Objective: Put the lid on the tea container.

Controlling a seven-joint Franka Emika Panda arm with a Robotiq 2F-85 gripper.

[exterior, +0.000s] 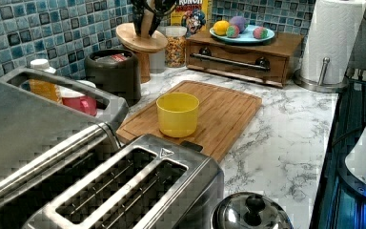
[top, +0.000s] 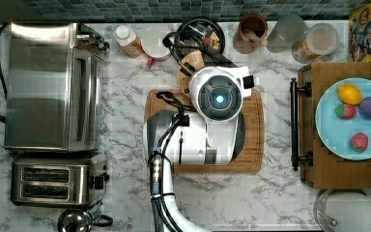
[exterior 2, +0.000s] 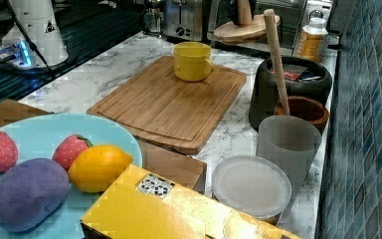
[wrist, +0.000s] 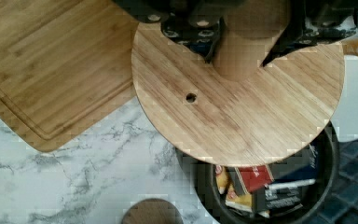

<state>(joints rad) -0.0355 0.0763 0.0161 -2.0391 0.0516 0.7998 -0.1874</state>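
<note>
A round wooden lid with a thick central knob hangs in the air, and my gripper is shut on that knob. Below it stands the tea container, a round black tin with red, black and orange-white packets inside. In the wrist view the lid overlaps part of the tin's opening, with the packets showing past its edge. In the left view the lid hangs above the tea container and to the left view's right of it, under the gripper. The right view shows the lid beyond the tin.
A yellow cup stands on the bamboo cutting board. A brown jar with a wooden stick, clear jars and a cereal box line the back wall. A toaster oven, a toaster and a drawer box with a fruit plate flank the board.
</note>
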